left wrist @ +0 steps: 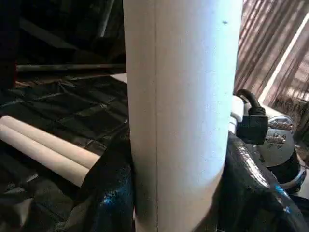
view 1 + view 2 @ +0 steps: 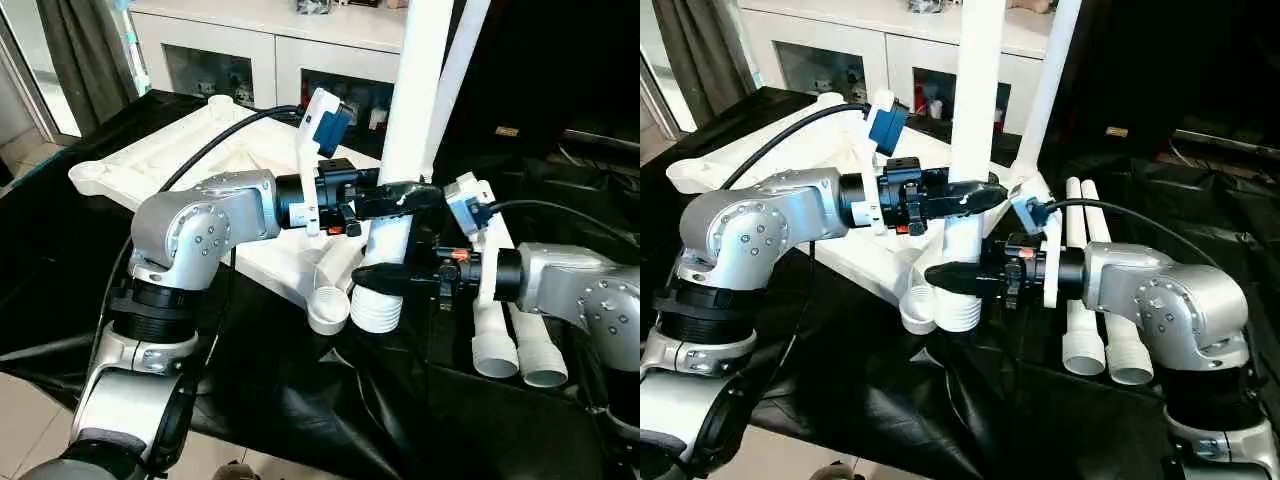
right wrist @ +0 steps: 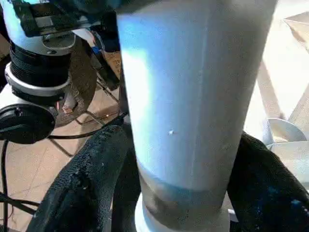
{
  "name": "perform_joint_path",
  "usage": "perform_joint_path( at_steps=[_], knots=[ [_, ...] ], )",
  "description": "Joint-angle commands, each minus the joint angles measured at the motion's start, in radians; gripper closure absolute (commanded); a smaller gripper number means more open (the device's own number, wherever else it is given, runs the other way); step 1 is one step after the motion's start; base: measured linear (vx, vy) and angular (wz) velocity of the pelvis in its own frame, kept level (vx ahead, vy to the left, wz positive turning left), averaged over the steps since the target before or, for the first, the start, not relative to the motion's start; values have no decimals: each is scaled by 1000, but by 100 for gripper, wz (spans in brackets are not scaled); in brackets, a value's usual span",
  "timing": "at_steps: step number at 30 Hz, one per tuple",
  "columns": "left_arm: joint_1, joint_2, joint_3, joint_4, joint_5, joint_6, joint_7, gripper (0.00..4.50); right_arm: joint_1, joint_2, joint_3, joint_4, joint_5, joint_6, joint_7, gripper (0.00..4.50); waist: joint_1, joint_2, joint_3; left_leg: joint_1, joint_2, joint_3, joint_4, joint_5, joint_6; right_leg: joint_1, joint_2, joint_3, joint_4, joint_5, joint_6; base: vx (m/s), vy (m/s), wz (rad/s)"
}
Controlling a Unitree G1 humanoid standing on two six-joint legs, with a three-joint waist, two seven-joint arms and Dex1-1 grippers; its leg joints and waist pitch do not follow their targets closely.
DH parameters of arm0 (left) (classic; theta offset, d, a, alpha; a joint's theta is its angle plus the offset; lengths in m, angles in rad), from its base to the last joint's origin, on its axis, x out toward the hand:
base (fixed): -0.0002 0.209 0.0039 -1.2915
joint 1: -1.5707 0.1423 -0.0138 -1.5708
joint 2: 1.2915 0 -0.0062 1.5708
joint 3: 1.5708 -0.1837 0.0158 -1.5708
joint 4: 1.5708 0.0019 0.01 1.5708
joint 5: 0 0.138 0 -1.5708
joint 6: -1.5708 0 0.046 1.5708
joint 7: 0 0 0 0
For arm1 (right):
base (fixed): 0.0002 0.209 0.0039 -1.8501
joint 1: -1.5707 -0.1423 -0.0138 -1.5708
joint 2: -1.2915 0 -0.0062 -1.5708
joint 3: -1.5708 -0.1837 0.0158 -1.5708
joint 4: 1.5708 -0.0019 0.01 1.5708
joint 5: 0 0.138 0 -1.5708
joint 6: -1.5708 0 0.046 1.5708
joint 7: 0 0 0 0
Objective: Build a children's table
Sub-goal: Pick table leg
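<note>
Left gripper (image 2: 405,195) clamped round upright white leg (image 2: 415,90); right gripper (image 2: 395,275) grips same leg just below, above ribbed end; leg stands by tabletop (image 2: 150,160) corner socket (image 2: 328,308); two spare legs (image 2: 1085,290) lie beyond right gripper.

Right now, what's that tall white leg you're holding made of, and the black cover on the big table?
The upright leg looks like smooth white plastic tubing: faintly glossy, with a fine seam line and ridged threads at the bottom. Both end effectors, left and right, grip it. The black cover seems thin plastic sheeting, since it is shiny and crinkled, though coated fabric is possible.
</note>
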Motion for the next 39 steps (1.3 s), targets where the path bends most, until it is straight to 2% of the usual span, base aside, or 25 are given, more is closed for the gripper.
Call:
perform_joint_path(
  at_steps=[1,4,11,13,16,20,27,29,30,31,33,35,39],
  knots=[
    [-27,-7,-2,-25,-24,3,-7,262,-28,-10,11,11,2,3,-3,132,3,-14,-78,-3,-12,22,-56,-102,-7,70,-55,35,-70,-263,-114,0,0,0],
    [-25,-12,2,-25,-26,6,-5,262,-31,-8,16,16,2,1,-7,132,3,-15,-77,-3,-12,23,-55,-102,-7,70,-54,35,-70,-270,-111,0,0,0],
    [-24,-12,6,-27,-33,9,-4,262,-32,-11,26,20,-5,-7,-8,213,3,-16,-78,-3,-11,22,-56,-105,-10,70,-54,34,-70,-264,-111,0,0,0],
    [-24,-12,7,-26,-34,9,-4,262,-32,-12,28,21,-6,-8,-7,217,3,-16,-79,-3,-12,22,-56,-103,-11,71,-54,35,-69,-261,-111,0,0,0],
    [-25,-13,9,-24,-37,9,-2,262,-32,-16,32,22,-7,-10,-6,248,3,-17,-78,-3,-12,22,-56,-104,-9,70,-54,34,-70,-268,-108,0,0,0],
    [-26,-18,12,-22,-38,10,3,262,-31,-21,35,24,-7,-12,-2,260,3,-18,-79,-3,-11,22,-55,-104,-10,70,-54,34,-70,-266,-107,0,0,0],
    [-28,-26,24,-20,-46,12,14,262,-29,-23,43,28,-12,-23,0,261,3,-21,-79,-3,-12,22,-55,-106,-9,70,-54,34,-71,-275,-104,0,0,0],
    [-27,-25,25,-21,-46,12,15,262,-25,-22,52,24,-31,-54,-1,261,3,-20,-79,-4,-11,22,-55,-107,-10,69,-54,34,-71,-276,-103,0,0,0],
    [-26,-24,24,-22,-46,12,16,262,-24,-20,54,24,-33,-57,-3,205,3,-20,-78,-3,-11,22,-55,-111,-11,69,-54,34,-72,-280,-102,0,0,0],
    [-27,-23,23,-22,-46,11,15,262,-24,-19,53,25,-29,-53,-2,191,3,-21,-78,-3,-11,22,-56,-111,-10,70,-54,34,-71,-280,-103,0,0,0],
    [-27,-22,23,-22,-46,12,15,262,-25,-19,55,25,-28,-52,-2,185,3,-21,-79,-3,-12,22,-55,-106,-9,70,-54,34,-70,-274,-103,0,0,0],
    [-27,-21,22,-22,-45,12,13,262,-25,-21,60,23,-35,-59,-4,157,3,-21,-79,-4,-12,22,-55,-104,-9,70,-53,34,-70,-267,-105,0,0,0],
    [-25,-20,19,-26,-47,13,9,262,-27,-19,60,26,-35,-61,-8,149,2,-21,-78,-3,-11,22,-56,-111,-10,70,-54,34,-71,-271,-107,0,0,0]
  ],
)
